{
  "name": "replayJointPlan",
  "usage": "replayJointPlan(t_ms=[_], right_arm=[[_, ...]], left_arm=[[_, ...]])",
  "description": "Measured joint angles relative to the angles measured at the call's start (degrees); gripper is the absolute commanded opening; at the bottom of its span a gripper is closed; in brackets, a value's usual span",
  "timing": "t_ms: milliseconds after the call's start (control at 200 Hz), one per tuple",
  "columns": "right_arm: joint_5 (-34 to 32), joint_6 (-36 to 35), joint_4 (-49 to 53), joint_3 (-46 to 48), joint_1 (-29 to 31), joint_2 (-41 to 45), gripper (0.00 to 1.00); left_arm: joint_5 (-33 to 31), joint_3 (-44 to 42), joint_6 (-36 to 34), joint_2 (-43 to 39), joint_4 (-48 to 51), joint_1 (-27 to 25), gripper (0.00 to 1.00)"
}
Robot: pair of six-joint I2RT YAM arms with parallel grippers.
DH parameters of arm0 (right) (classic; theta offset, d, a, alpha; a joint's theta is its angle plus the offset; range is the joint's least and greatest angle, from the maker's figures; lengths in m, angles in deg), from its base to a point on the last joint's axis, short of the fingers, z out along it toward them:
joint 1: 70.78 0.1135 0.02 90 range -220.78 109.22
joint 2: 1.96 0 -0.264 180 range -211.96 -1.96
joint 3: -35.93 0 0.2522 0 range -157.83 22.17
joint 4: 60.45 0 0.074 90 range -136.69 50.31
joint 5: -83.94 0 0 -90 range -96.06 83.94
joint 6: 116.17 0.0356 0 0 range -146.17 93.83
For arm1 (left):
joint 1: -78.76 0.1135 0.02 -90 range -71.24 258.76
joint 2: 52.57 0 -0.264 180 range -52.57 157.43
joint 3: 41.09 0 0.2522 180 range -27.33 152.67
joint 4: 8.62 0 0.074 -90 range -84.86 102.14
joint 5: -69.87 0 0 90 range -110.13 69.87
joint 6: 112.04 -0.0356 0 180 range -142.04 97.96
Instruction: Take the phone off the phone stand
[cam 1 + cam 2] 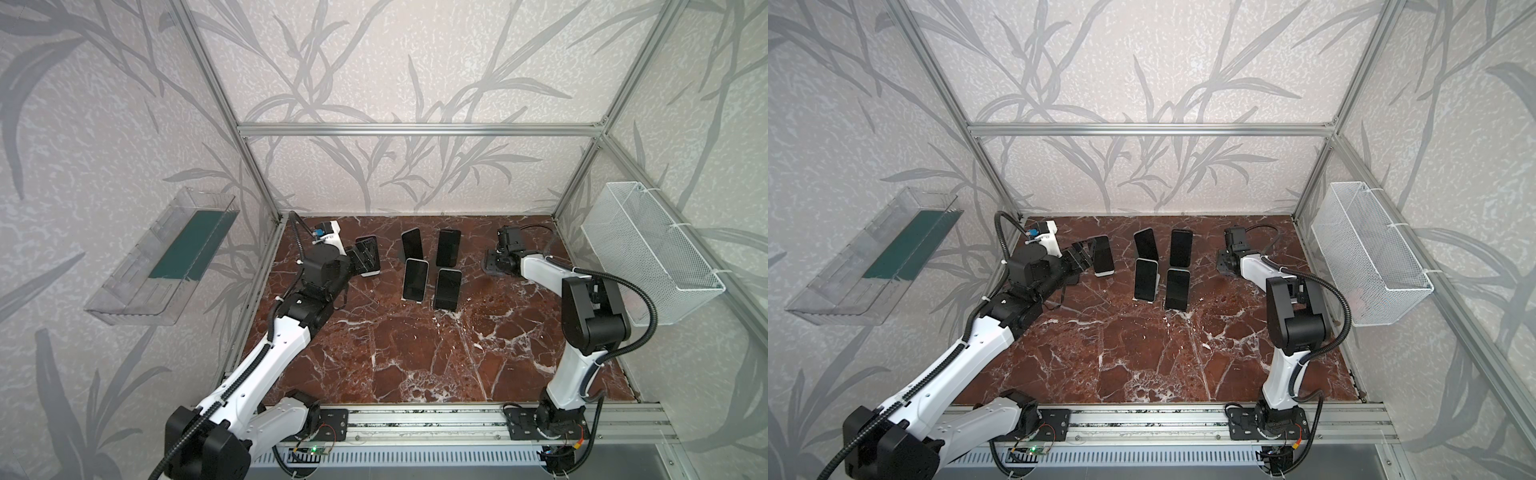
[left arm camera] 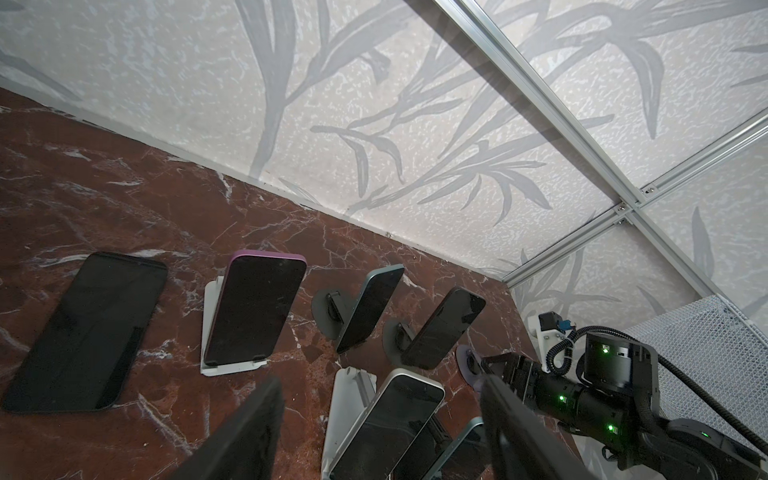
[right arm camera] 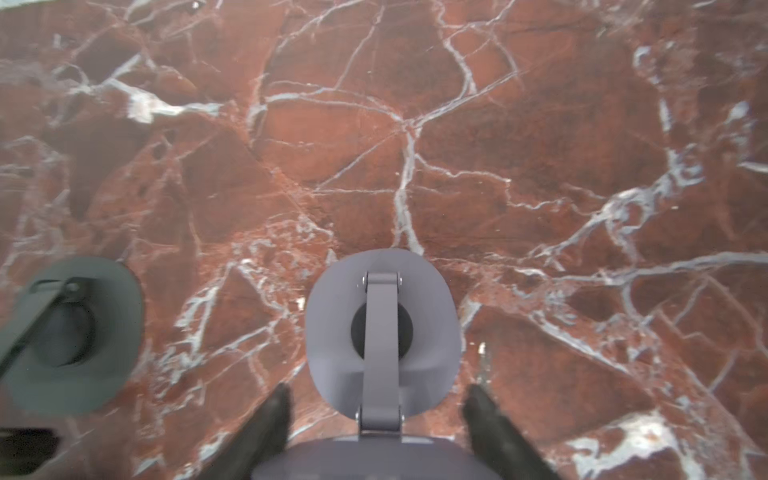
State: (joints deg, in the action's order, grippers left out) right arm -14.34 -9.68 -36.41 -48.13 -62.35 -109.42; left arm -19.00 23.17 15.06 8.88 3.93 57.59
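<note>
Phone stand [image 3: 328, 328], grey, between wide-apart right fingers [image 3: 272, 419]; left fingers [image 2: 249, 432] also apart, empty, near purple-cased phone [image 2: 253, 307].

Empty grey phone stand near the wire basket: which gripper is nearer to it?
Right. The right gripper is directly over the grey phone stand, its open jaws flanking it. The left gripper is well away on the opposite side, next to the purple-cased phone.

A black phone [image 2: 87, 328] lies flat on the marble table [image 2: 124, 187]; beside it a purple-cased phone [image 2: 255, 309] leans on a white stand [image 2: 210, 332]; the left gripper [image 2: 380, 384] gapes empty, fingers [image 2: 249, 432] apart.
</note>
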Motion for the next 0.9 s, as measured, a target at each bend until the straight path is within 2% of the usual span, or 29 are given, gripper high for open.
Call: replayJointPlan(t_ms=[235, 370, 465, 530, 605, 725, 900], right_arm=[[3.1, 2.12, 4.35, -0.04, 0.04, 3.89, 0.89], [6.69, 4.07, 3.63, 3.61, 0.07, 15.37, 0.88], [9.64, 8.04, -6.71, 14.82, 1.11, 28.39, 0.87], [9.66, 11.41, -14.43, 24.83, 4.09, 36.65, 0.87], [9.25, 12.74, -18.18, 32.33, 9.92, 41.22, 0.87], [6.84, 13.84, -18.58, 37.73, 17.51, 45.22, 0.87], [1.62, 15.93, -19.96, 43.32, 20.94, 58.45, 0.87]], left_arm=[[-0.24, 0.0, -0.59, -0.02, 0.04, -1.07, 0.75], [-0.48, 0.0, -1.07, -0.02, 0.07, -1.51, 0.75], [-0.55, 0.0, -1.11, -0.02, -0.02, -1.73, 0.75], [-0.52, -0.09, -1.11, 0.0, -0.5, -1.9, 0.75], [-0.59, -0.15, -1.44, 0.11, -1.03, -2.4, 0.75], [-1.07, -0.15, -2.86, 0.7, -1.09, -4.11, 0.75], [-2.03, 0.11, -6.54, 3.56, -0.44, -7.52, 0.76]])
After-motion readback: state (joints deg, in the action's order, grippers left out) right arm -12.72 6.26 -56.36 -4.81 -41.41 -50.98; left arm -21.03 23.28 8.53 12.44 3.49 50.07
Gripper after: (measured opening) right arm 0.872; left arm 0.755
